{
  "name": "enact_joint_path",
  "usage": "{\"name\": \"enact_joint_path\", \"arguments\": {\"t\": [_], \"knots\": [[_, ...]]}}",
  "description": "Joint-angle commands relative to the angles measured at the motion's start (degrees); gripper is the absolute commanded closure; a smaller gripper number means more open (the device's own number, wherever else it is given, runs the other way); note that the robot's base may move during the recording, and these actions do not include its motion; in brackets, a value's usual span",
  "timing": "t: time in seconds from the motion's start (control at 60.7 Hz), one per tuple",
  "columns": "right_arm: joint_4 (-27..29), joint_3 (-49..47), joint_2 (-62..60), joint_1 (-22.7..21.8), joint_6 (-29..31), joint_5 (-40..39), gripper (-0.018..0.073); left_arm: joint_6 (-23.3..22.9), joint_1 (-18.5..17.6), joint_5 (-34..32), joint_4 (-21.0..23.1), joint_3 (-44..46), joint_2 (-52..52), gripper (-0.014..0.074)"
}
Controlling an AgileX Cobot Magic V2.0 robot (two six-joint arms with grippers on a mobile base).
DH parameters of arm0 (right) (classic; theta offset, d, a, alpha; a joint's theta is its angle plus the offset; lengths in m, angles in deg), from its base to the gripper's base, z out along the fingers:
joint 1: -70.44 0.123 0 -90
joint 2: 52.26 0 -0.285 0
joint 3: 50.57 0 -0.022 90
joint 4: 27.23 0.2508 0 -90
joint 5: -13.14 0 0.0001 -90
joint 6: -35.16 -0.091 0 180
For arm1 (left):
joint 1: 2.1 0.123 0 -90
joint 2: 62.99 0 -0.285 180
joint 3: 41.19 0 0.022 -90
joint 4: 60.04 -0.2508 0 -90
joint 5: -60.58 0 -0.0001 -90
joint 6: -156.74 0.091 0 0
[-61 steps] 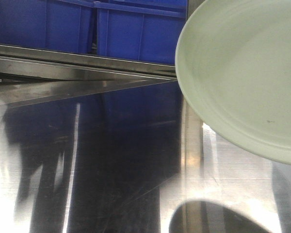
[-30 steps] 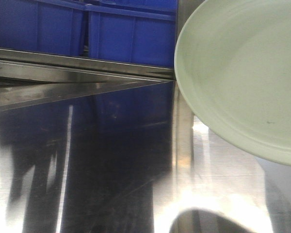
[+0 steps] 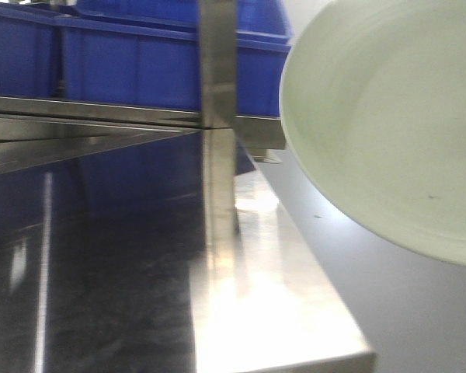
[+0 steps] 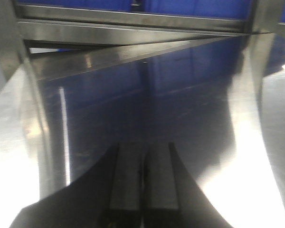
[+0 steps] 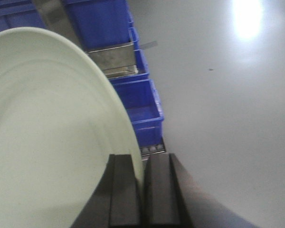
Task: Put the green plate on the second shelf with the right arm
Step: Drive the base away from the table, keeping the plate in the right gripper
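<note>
The green plate (image 3: 388, 124), pale sage with faint rings and a tiny dark speck, fills the upper right of the front view, tilted and held in the air past the shelf's right end. In the right wrist view the green plate (image 5: 47, 128) fills the left side, and my right gripper (image 5: 142, 164) is shut on its rim, one finger on each face. My left gripper (image 4: 143, 152) is shut with nothing between its fingers, low over the shiny steel shelf surface (image 4: 190, 109). The right gripper itself is hidden in the front view.
A steel upright post (image 3: 217, 78) stands at the shelf's right end, left of the plate. Blue plastic bins (image 3: 132, 62) sit on the level behind a steel rail (image 3: 85, 113). The steel shelf surface (image 3: 264, 311) ends at a corner bottom right; grey floor (image 3: 404, 311) lies beyond.
The view has swung right: the bins and rail slid left, and the upright post and the shelf's right edge came into view. The plate keeps its place in the frame, still gripped.
</note>
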State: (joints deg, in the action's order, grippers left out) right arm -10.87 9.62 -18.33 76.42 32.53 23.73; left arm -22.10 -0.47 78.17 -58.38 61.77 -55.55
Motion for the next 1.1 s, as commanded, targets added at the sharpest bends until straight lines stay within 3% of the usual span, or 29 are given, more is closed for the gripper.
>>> {"name": "enact_joint_path", "arguments": {"t": [0.0, 1.087], "knots": [[0.24, -1.88, -0.01, -0.31, 0.01, -6.15, 0.0503, 0.01, -0.11, -4.65, 0.35, -2.29, -1.22, 0.0472], [0.24, -1.88, -0.01, -0.31, 0.01, -6.09, 0.0503, 0.01, -0.11, -4.65, 0.35, -2.29, -1.22, 0.0472]]}}
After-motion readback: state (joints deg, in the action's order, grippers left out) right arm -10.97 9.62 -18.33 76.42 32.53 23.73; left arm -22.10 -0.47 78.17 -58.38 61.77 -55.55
